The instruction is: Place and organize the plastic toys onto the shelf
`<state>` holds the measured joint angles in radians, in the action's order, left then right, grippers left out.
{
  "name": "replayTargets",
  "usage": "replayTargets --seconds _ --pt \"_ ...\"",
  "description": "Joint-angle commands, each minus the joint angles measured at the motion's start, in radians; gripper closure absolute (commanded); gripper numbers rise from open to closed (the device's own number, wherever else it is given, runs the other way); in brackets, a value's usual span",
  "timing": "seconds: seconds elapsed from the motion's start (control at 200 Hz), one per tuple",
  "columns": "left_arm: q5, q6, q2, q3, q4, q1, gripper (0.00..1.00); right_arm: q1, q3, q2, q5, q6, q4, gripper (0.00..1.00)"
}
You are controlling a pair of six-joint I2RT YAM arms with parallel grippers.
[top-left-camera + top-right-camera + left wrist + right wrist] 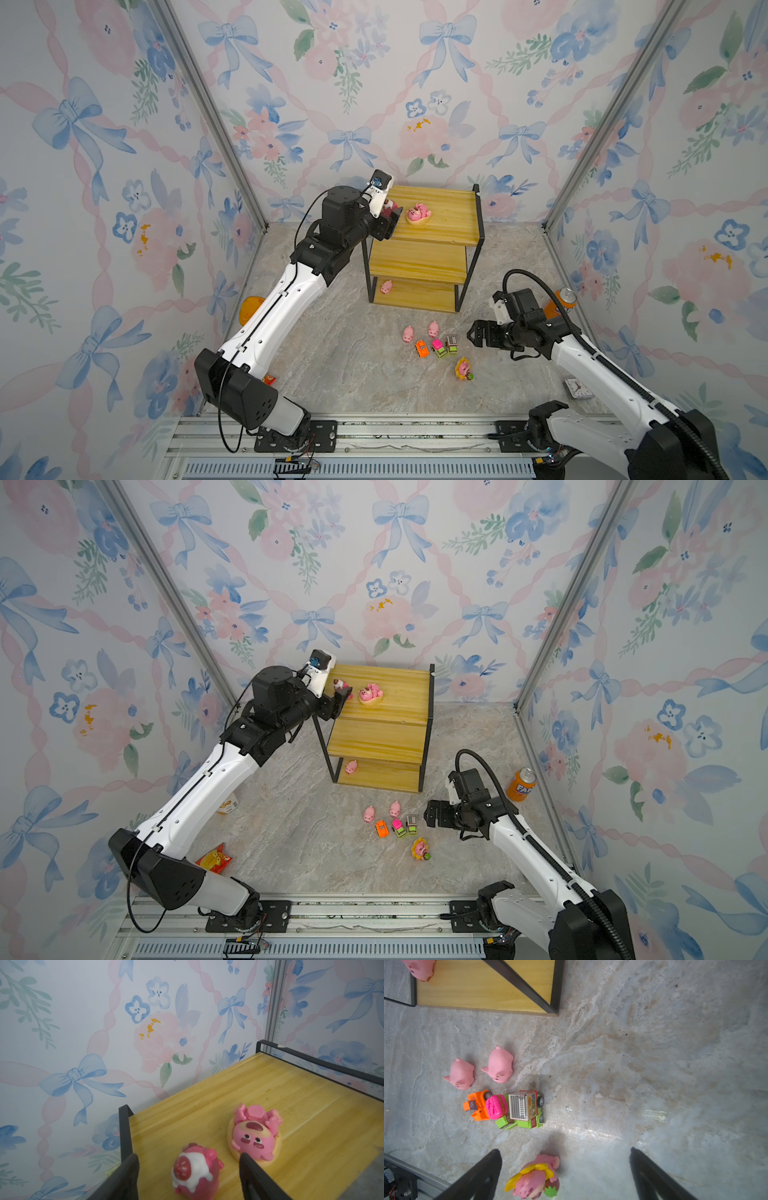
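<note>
On the top board of the shelf (436, 257) (270, 1088), my left gripper (390, 214) (188, 1159) is open around a dark pink bear with white topping (195, 1169), with gaps on both sides. A second bear on a yellow base (417, 214) (254, 1138) lies beside it. One pale pig (386, 286) sits on the bottom board. On the floor are two pigs (408, 333) (500, 1066), an orange car (477, 1105), a pink-green car (497, 1106), a brown-green car (523, 1109) and a bear with yellow petals (535, 1178). My right gripper (473, 334) (564, 1153) hangs open above that bear, holding nothing.
An orange soda can (521, 785) stands by the right wall behind my right arm. An orange-lidded tub (251, 309) and a red snack packet (214, 859) lie under my left arm. A small clock (575, 386) lies at the front right.
</note>
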<state>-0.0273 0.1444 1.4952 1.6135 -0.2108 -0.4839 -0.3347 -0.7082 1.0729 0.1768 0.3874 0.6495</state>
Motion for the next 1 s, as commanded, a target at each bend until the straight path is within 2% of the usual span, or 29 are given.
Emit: replayTargets --seconds 0.0,0.21,0.55,0.995 --pt "-0.012 -0.021 0.027 0.020 0.018 0.007 0.24 0.003 0.013 -0.020 0.008 -0.013 0.001 0.02" --pt "0.003 -0.022 0.033 0.016 0.026 0.007 0.25 0.002 0.015 -0.026 0.006 -0.012 0.001 0.02" --pt "0.006 -0.011 0.034 0.019 0.032 0.008 0.38 0.002 0.013 -0.021 0.003 -0.013 0.001 0.02" --pt "-0.028 0.039 0.003 -0.015 0.030 0.031 0.46 0.002 0.010 -0.015 -0.001 -0.012 0.003 0.02"
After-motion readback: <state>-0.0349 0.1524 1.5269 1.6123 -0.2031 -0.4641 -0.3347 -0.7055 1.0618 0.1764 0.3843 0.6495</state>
